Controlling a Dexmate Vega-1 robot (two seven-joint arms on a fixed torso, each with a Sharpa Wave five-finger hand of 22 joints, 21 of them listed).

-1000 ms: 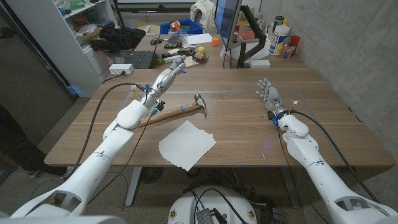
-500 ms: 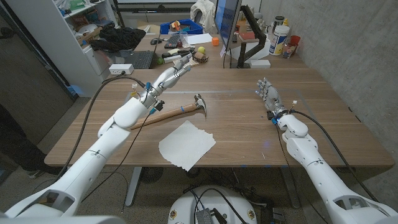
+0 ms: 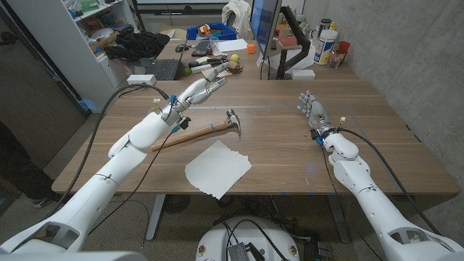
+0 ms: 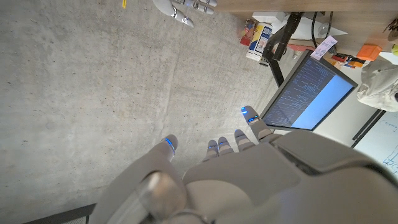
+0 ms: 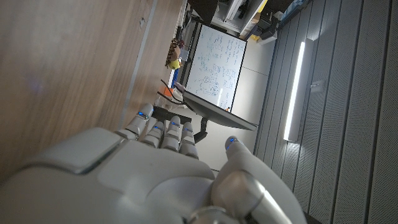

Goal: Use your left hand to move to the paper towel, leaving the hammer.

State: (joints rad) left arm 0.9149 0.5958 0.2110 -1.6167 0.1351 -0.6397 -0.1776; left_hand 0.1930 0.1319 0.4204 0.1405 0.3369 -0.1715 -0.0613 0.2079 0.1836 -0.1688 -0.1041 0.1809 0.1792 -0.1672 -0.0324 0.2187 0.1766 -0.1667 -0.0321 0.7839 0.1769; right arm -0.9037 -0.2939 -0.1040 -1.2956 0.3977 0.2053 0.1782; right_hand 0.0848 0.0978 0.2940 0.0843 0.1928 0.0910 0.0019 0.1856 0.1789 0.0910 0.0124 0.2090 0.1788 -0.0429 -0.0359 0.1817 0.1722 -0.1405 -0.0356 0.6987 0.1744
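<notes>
A hammer (image 3: 203,130) with a wooden handle and a dark steel head lies on the table left of centre, head toward the middle. A white paper towel (image 3: 217,168) lies flat just in front of it. My left hand (image 3: 199,88) is raised above the table behind the hammer's handle, fingers stretched out and apart, holding nothing; its fingers (image 4: 217,147) reach toward the grey wall in the left wrist view. My right hand (image 3: 311,110) stands at the right of the table, fingers up and apart, empty. The right hand (image 5: 163,155) seen from its wrist also holds nothing.
The wooden table (image 3: 290,152) is bare between the towel and my right hand. Behind it stand a monitor (image 3: 264,32), bottles (image 3: 326,43), a keyboard (image 3: 161,69) and desk clutter. A shelf unit (image 3: 87,36) stands at the far left.
My left hand has lifted and swung to the right, toward the table's middle. The hammer, the towel and my right hand have stayed put.
</notes>
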